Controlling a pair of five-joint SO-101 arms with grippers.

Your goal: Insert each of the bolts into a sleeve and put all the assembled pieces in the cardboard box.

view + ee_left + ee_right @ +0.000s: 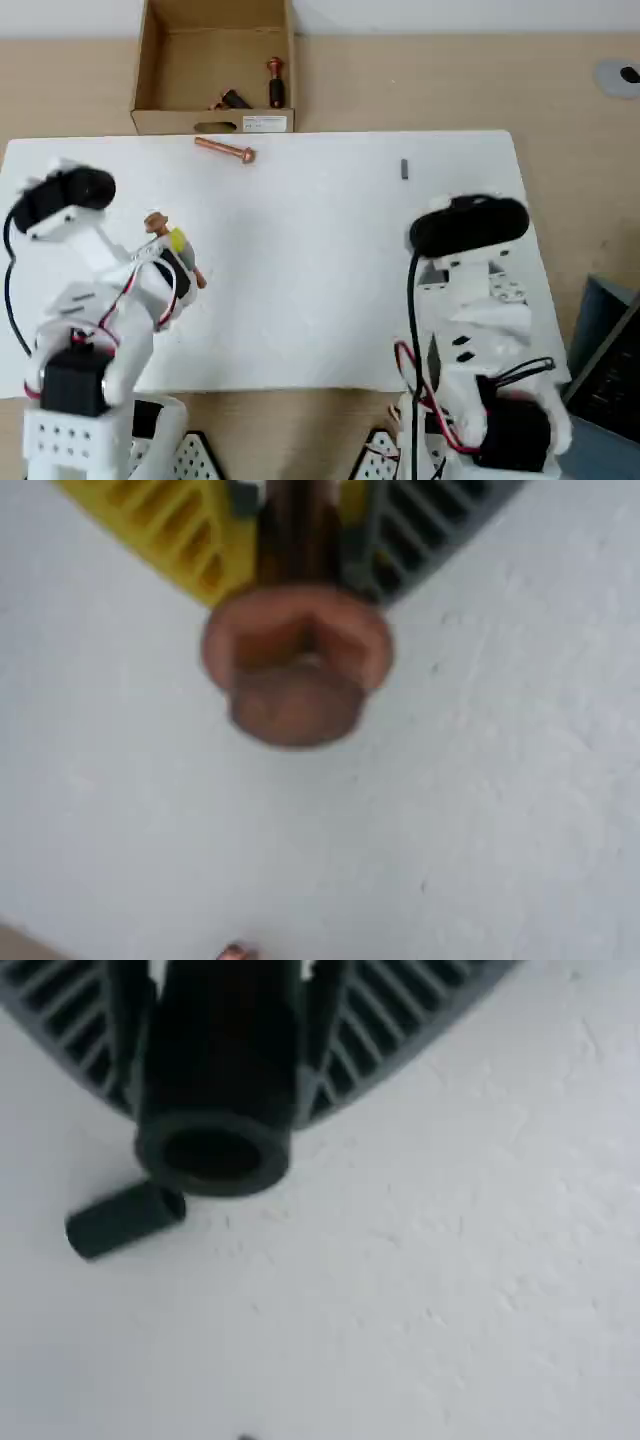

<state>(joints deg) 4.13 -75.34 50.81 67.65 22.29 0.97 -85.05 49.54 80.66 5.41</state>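
The left gripper (296, 525) is clamped tight on a copper bolt (295, 675), head outward, over the white mat (320, 290). A second bolt (225, 150) lies on the mat near the cardboard box (148, 70), which holds two assembled pieces (275, 82). The right gripper (225, 1000) is closed around a black sleeve (215, 1110). A spare sleeve (125, 1220) lies on the mat nearby.

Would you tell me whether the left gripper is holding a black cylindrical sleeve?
No, the left gripper is shut on a copper-coloured hex-headed bolt, not a sleeve.
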